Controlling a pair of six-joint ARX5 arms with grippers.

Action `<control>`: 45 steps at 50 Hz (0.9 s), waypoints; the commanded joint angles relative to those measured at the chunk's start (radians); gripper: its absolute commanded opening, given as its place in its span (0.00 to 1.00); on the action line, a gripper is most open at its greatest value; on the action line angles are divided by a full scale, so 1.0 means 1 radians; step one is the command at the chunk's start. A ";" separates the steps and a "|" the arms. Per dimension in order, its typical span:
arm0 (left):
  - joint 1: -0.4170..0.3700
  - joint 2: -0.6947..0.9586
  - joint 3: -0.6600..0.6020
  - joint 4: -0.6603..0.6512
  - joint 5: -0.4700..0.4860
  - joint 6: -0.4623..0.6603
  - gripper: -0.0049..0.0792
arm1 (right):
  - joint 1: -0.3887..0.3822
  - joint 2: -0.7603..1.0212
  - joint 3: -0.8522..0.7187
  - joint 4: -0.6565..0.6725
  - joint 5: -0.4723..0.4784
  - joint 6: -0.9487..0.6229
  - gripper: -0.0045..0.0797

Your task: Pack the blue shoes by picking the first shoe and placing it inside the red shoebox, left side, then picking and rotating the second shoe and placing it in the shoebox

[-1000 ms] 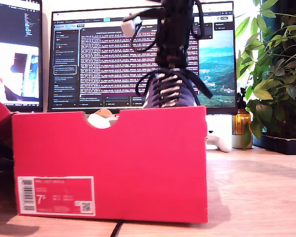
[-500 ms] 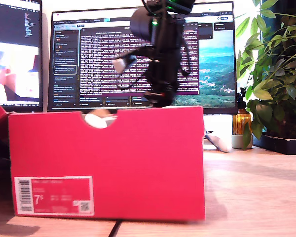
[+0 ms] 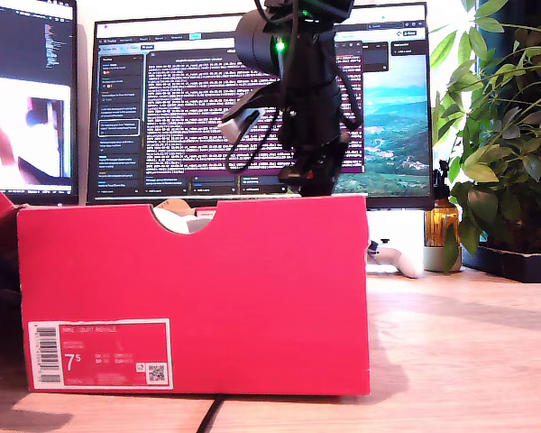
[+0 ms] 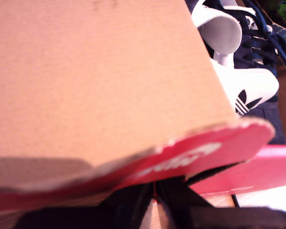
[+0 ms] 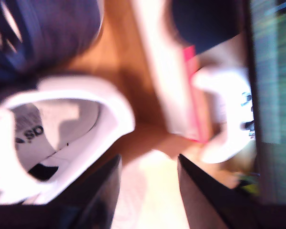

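shoes: blue shoes (image 4: 250, 76) lie inside red shoebox (image 3: 194, 298) on bench (image 3: 469, 352) | my second pincer (image 5: 148, 191): jaws apart, empty, just above a shoe's white collar | my first pincer: pinching a red flap (image 4: 190, 155) | risk: lifting out, second pincer could snag laces or clip the box wall, tilting the shoe.

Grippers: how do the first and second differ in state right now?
My first gripper is closed on the edge of the red lid; my second gripper is open and empty. The first faces plain cardboard; the second hangs over a blue shoe. Both have dark fingers.
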 commanded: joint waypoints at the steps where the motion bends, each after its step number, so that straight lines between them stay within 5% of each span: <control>1: -0.004 -0.026 -0.017 -0.016 0.001 0.007 0.03 | 0.005 -0.045 0.006 0.008 -0.001 0.021 0.39; 20: -0.008 -0.297 0.097 -0.404 -0.064 0.080 0.03 | -0.005 -0.056 0.006 -0.014 -0.009 0.073 0.35; 45: -0.011 -0.485 0.310 -0.596 -0.085 0.127 0.03 | -0.054 -0.056 0.006 -0.102 -0.037 0.209 0.35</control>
